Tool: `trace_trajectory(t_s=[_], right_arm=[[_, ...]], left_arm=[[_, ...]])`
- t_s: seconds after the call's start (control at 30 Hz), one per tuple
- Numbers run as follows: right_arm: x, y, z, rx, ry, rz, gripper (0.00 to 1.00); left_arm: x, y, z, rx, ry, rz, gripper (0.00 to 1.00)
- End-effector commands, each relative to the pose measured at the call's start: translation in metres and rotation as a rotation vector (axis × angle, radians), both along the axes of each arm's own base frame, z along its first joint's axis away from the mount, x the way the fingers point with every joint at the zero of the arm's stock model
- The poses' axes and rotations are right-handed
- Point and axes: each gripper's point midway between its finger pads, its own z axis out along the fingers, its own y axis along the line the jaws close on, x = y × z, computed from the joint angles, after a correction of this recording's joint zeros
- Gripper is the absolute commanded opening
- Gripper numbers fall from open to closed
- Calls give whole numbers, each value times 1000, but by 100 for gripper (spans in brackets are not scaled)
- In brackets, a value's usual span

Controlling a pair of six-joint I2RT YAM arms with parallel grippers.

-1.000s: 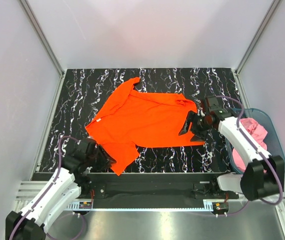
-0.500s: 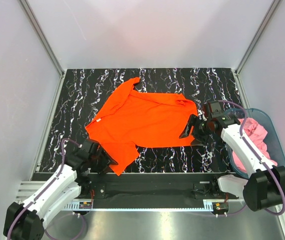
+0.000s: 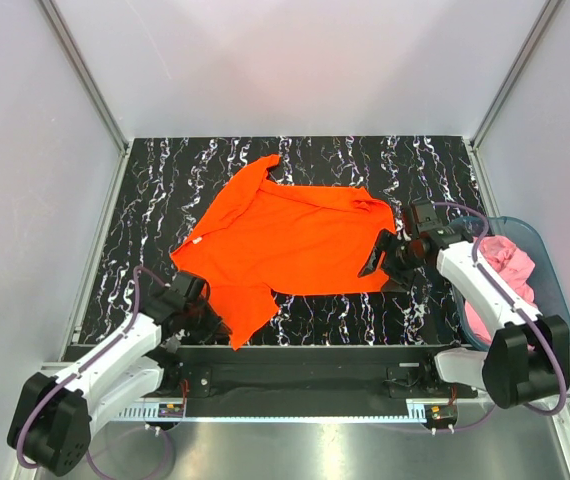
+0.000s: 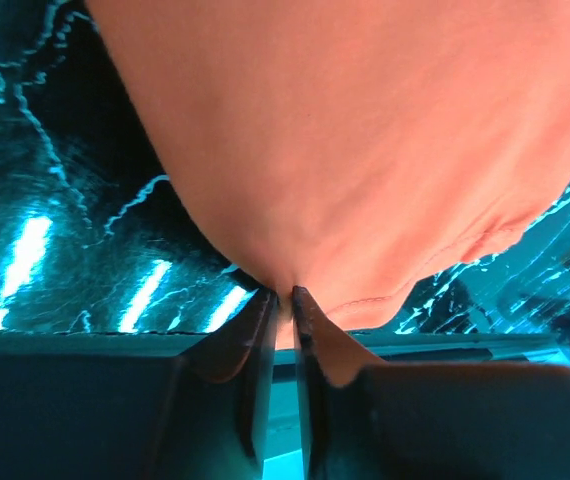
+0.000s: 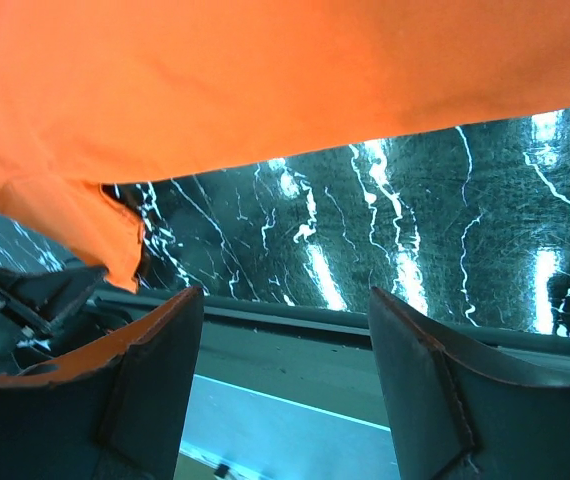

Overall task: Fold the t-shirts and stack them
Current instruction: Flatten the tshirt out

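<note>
The orange-red t-shirt lies spread and rumpled across the middle of the black marbled table. My left gripper is at the shirt's near-left flap, and in the left wrist view it is shut with the shirt's hemmed edge pinched between its jaws. My right gripper stands wide open at the shirt's right edge. Its wrist view shows bare table between the fingers, with the shirt just beyond. The pink t-shirt sits crumpled in a basket.
A teal basket stands at the right edge of the table beside the right arm. White walls with metal rails enclose the table on three sides. A black rail runs along the near edge between the arm bases.
My left gripper has lowered at the shirt's near-left flap and shut on its edge. The right gripper has shifted slightly and stays open.
</note>
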Motion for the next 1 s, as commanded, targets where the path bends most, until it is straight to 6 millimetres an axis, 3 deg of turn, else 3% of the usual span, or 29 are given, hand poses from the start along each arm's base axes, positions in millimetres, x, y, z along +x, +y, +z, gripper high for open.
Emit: trace_trajectory(t_s=[0.0, 0.13, 0.27, 0.43, 0.73, 0.97], right_arm=[[8, -4, -9, -12, 28, -95, 73], [14, -22, -29, -64, 90, -174, 69], [24, -56, -44, -72, 121, -330, 51], [32, -87, -53, -71, 113, -500, 52], [28, -104, -82, -149, 193, -589, 52], [29, -106, -97, -161, 216, -598, 45]], left_arm=[[6, 8, 4, 62, -34, -31, 13], [8, 4, 12, 51, -58, -79, 4], [20, -3, 29, 48, -123, -173, 0], [34, -13, 50, 44, -192, -295, 0], [52, -22, 71, 39, -282, -374, 0], [60, -28, 82, 30, -318, -410, 0]])
